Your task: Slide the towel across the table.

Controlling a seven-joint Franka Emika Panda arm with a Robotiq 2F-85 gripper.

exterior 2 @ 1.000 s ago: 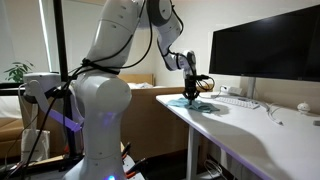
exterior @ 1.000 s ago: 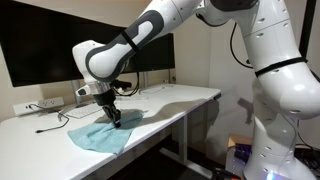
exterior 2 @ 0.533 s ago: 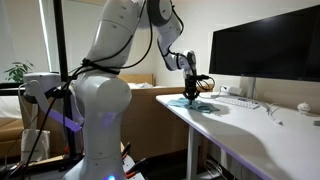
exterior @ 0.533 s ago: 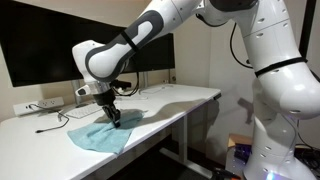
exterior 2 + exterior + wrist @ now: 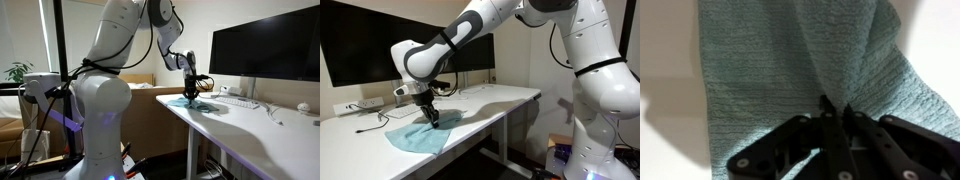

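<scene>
Beneath the gripper (image 5: 435, 120), clenched on a pinched fold, the towel (image 5: 415, 138) spreads mostly toward the front edge of the table (image 5: 495, 100).

Wrist view: towel (image 5: 770, 70) runs off the top and bottom edges, so its outline is incomplete. End effector (image 5: 833, 108) body is cropped at the bottom edge, and its tips are dark and blurred. Cloth sits between them. In an exterior view the towel (image 5: 203, 103) is plain to see. Worktop (image 5: 495, 100) left of the towel is cut by the frame, as is the monitor (image 5: 380, 45) behind the towel.
</scene>
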